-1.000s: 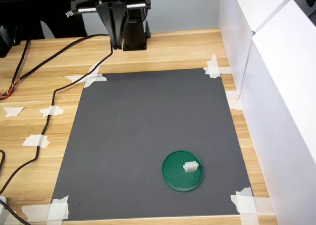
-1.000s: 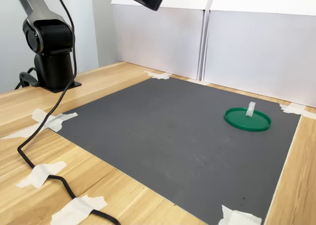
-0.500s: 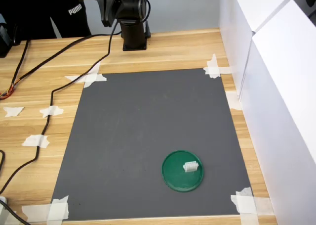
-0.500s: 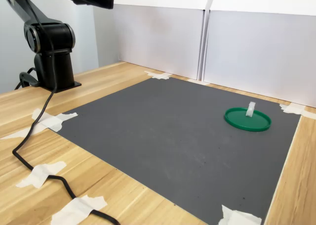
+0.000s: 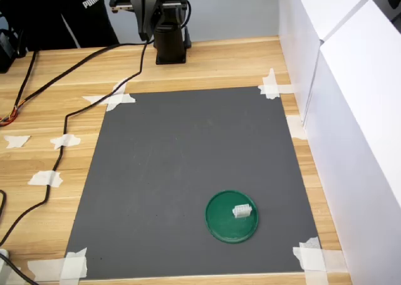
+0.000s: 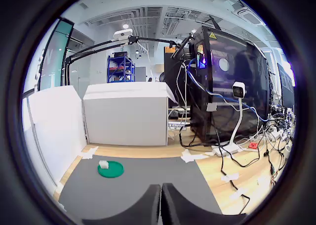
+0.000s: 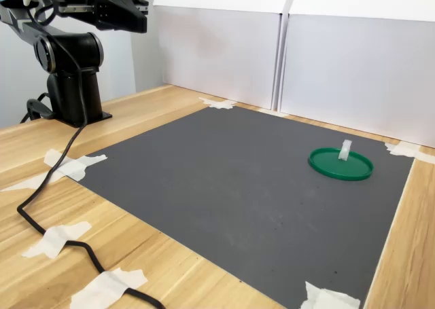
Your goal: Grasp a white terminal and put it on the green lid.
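- The green lid (image 5: 231, 217) is showing dark green, lower right in the first exterior view.
- The white terminal (image 5: 242, 211) is showing white.
- The mat (image 5: 188, 166) is showing plain dark grey.
- The table (image 5: 225, 62) is showing light wood grain.

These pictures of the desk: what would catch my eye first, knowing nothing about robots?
First the green lid, bright on the dark grey mat near its corner at the first exterior view's lower right, with a tiny white terminal resting on it. Then the black arm, folded back above its base at the table's far edge.
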